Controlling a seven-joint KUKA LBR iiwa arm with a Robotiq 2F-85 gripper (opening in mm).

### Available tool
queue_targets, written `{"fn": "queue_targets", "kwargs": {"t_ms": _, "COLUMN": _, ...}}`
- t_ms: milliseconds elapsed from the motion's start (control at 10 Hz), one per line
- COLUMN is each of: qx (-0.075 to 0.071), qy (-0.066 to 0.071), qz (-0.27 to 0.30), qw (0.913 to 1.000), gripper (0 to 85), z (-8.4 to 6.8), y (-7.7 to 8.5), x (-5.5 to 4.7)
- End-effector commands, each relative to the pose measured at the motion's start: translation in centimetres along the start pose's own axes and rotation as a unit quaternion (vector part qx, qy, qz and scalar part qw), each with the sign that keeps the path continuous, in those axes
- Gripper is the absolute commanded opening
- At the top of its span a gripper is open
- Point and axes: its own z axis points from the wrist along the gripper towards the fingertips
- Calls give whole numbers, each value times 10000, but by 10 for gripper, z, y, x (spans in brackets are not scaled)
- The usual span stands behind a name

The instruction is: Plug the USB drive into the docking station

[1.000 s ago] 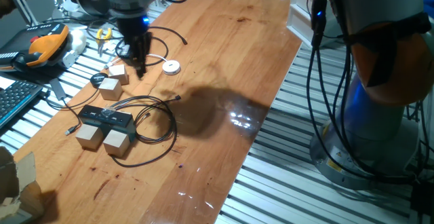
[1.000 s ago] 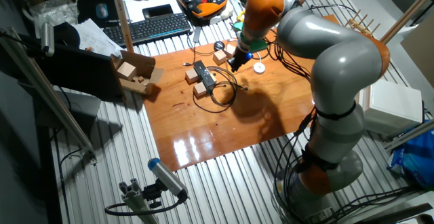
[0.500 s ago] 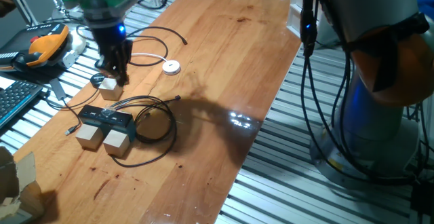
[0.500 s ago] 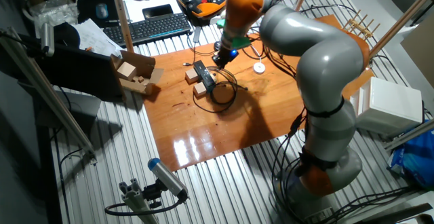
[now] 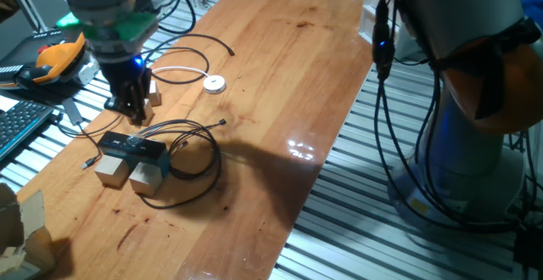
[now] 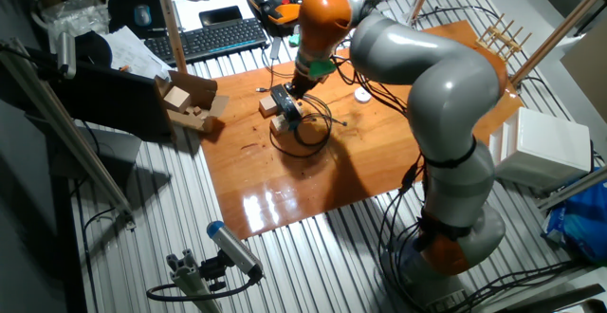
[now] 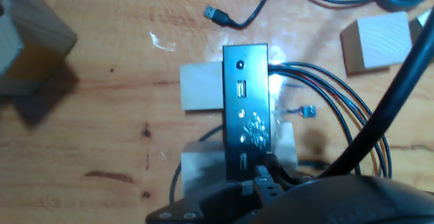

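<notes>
The docking station (image 5: 132, 148) is a flat black box with thin black cables plugged in, resting against two pale wooden cubes (image 5: 127, 175). In the hand view the docking station (image 7: 245, 108) lies straight ahead with its port face up. My gripper (image 5: 129, 115) hangs just above the station's far end; it also shows in the other fixed view (image 6: 289, 97). In the hand view my gripper (image 7: 264, 183) is shut on a small dark piece, the USB drive (image 7: 262, 174), close over the station's near end.
Black cable loops (image 5: 193, 148) lie beside the station. A loose USB plug (image 7: 215, 13) lies beyond it. A third wooden cube (image 7: 375, 43) and a white puck (image 5: 215, 83) sit nearby. A cardboard box (image 7: 30, 44) stands at the left. Keyboard and pendant (image 5: 53, 58) lie off the table.
My gripper has moved from beside the far wooden cubes toward the table's near left, and now hangs over the docking station. The station and cubes have not moved.
</notes>
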Motion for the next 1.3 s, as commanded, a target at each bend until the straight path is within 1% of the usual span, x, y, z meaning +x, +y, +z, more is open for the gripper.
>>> {"fn": "queue_targets", "kwargs": {"t_ms": 0, "qx": -67, "qy": 47, "qz": -11, "qw": 10000, "gripper": 0, "z": 5, "y": 3, "x": -2}}
{"fn": "queue_targets", "kwargs": {"t_ms": 100, "qx": -33, "qy": 76, "qz": -28, "qw": 10000, "gripper": 0, "z": 10, "y": 9, "x": 0}}
{"fn": "queue_targets", "kwargs": {"t_ms": 200, "qx": 84, "qy": 74, "qz": -16, "qw": 9999, "gripper": 0, "z": 15, "y": 14, "x": 5}}
{"fn": "queue_targets", "kwargs": {"t_ms": 300, "qx": 92, "qy": 74, "qz": 30, "qw": 9999, "gripper": 0, "z": 17, "y": 16, "x": 8}}
{"fn": "queue_targets", "kwargs": {"t_ms": 500, "qx": 72, "qy": 102, "qz": 23, "qw": 9999, "gripper": 0, "z": 17, "y": 15, "x": 7}}
{"fn": "queue_targets", "kwargs": {"t_ms": 600, "qx": 86, "qy": 112, "qz": 23, "qw": 9999, "gripper": 0, "z": 19, "y": 17, "x": 8}}
{"fn": "queue_targets", "kwargs": {"t_ms": 700, "qx": 115, "qy": 78, "qz": 29, "qw": 9999, "gripper": 0, "z": 22, "y": 19, "x": 10}}
{"fn": "queue_targets", "kwargs": {"t_ms": 800, "qx": 145, "qy": 84, "qz": 6, "qw": 9999, "gripper": 0, "z": 25, "y": 20, "x": 10}}
{"fn": "queue_targets", "kwargs": {"t_ms": 900, "qx": 143, "qy": 92, "qz": -17, "qw": 9999, "gripper": 0, "z": 27, "y": 19, "x": 10}}
{"fn": "queue_targets", "kwargs": {"t_ms": 1000, "qx": 161, "qy": 119, "qz": -56, "qw": 9998, "gripper": 0, "z": 29, "y": 18, "x": 10}}
{"fn": "queue_targets", "kwargs": {"t_ms": 1100, "qx": 149, "qy": 141, "qz": -78, "qw": 9998, "gripper": 0, "z": 31, "y": 16, "x": 10}}
{"fn": "queue_targets", "kwargs": {"t_ms": 1200, "qx": 104, "qy": 132, "qz": -77, "qw": 9998, "gripper": 0, "z": 34, "y": 13, "x": 12}}
